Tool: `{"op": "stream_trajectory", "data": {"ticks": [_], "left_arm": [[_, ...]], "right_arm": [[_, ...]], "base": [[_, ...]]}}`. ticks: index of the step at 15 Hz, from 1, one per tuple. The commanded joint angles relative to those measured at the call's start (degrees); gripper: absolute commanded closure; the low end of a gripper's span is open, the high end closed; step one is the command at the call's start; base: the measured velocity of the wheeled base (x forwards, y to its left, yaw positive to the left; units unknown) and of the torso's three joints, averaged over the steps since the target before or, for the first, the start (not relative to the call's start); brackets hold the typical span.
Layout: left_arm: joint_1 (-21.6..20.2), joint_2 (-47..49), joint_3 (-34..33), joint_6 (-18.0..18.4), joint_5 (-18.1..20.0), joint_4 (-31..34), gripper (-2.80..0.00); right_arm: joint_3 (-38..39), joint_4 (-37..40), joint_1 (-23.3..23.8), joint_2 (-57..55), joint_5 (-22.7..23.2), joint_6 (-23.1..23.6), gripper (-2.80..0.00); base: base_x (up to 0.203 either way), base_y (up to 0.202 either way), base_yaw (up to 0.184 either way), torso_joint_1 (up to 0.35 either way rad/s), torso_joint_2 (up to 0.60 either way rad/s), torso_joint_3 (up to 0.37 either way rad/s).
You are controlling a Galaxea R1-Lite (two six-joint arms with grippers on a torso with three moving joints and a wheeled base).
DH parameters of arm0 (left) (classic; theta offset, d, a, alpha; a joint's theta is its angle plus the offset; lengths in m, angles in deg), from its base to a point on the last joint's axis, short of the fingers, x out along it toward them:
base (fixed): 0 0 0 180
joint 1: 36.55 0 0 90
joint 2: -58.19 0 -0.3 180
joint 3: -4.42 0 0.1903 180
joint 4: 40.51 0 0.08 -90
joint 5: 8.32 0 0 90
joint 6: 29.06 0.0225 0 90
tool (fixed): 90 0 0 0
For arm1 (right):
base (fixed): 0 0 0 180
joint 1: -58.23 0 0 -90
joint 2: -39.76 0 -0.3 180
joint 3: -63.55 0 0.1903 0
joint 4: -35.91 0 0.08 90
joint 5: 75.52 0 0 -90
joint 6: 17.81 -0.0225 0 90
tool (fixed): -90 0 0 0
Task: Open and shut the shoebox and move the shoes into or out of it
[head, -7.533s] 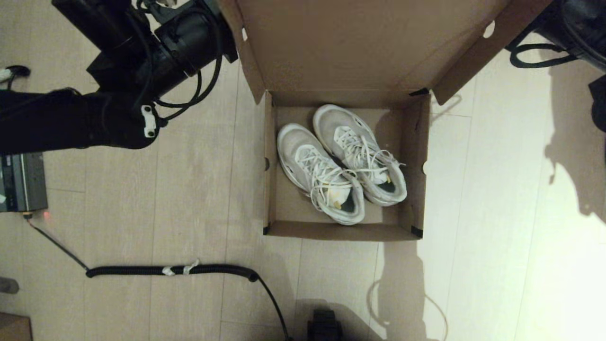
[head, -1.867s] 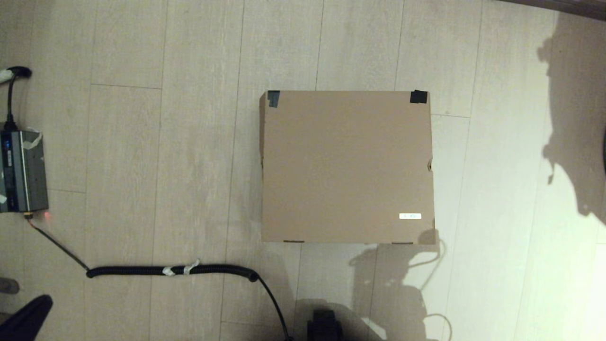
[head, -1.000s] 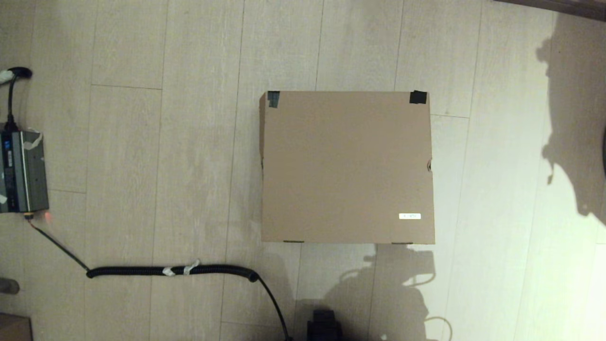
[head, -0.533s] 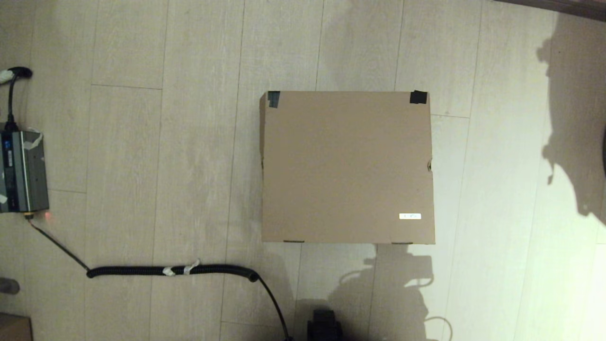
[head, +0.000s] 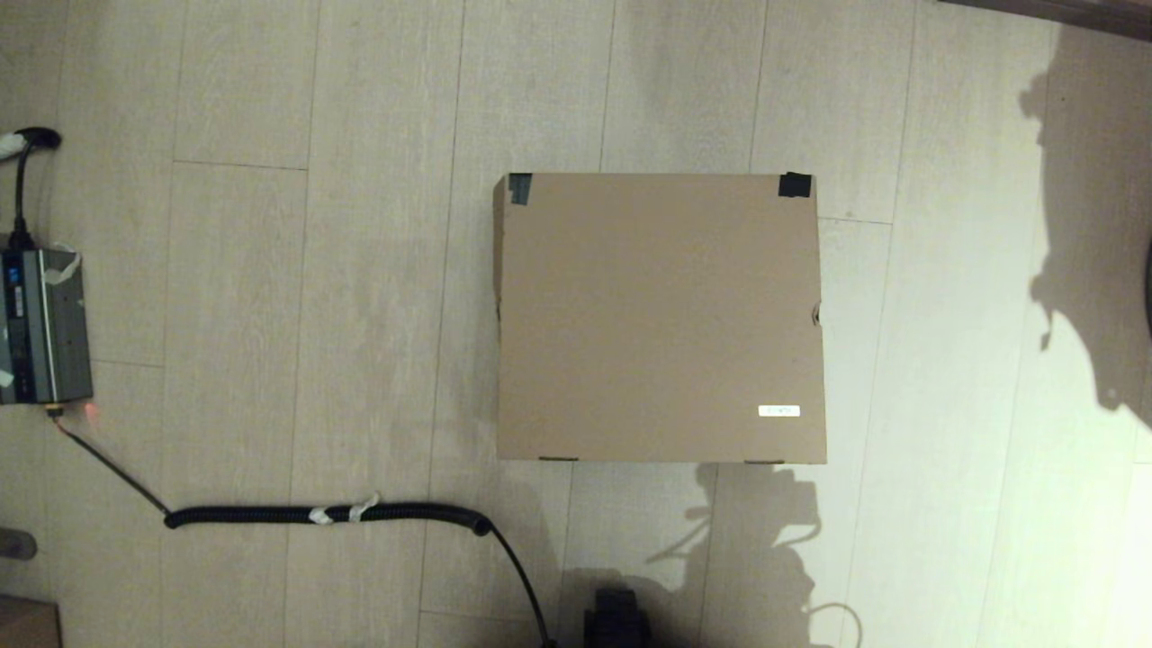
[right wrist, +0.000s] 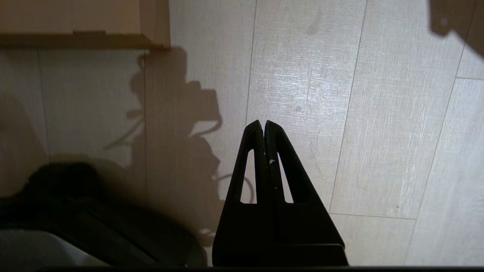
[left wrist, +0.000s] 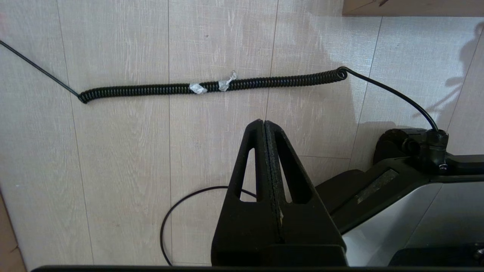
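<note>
The brown cardboard shoebox (head: 659,317) stands on the floor with its lid down flat, black tape at its two far corners and a small white label (head: 779,411) near the front right. The shoes are hidden. Neither arm shows in the head view. In the left wrist view my left gripper (left wrist: 264,122) is shut and empty above the floor, short of the box's near edge (left wrist: 412,7). In the right wrist view my right gripper (right wrist: 263,123) is shut and empty, with the box's front right corner (right wrist: 151,22) ahead of it.
A black coiled cable (head: 328,514) lies on the floor left of the box's front and runs to a grey power unit (head: 40,328) at the far left. The robot's dark base (head: 616,621) sits at the near edge. Pale wood floor surrounds the box.
The lid, open over the shoes 7.5 s ago with both arms beside it, is down. Over the last second only the arm shadows in front of the box shifted slightly.
</note>
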Motion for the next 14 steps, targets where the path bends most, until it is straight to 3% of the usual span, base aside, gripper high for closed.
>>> {"op": "stream_trajectory", "data": {"ticks": [1, 2, 14], "left_arm": [[-0.02, 0.14, 0.02, 0.05, -0.02, 0.12, 0.00], [-0.02, 0.14, 0.02, -0.03, -0.02, 0.12, 0.00], [-0.02, 0.14, 0.02, 0.01, -0.02, 0.12, 0.00]], "right_arm": [[0.79, -0.21, -0.09, 1.76, -0.56, -2.66, 0.00], [0.79, -0.40, -0.09, 1.76, -0.94, -4.30, 0.00], [0.79, -0.43, -0.09, 1.76, -0.95, -4.30, 0.00]], "base": [[0.000, 0.000, 0.000, 0.000, 0.00, 0.000], [0.000, 0.000, 0.000, 0.000, 0.00, 0.000], [0.000, 0.000, 0.000, 0.000, 0.00, 0.000]]}}
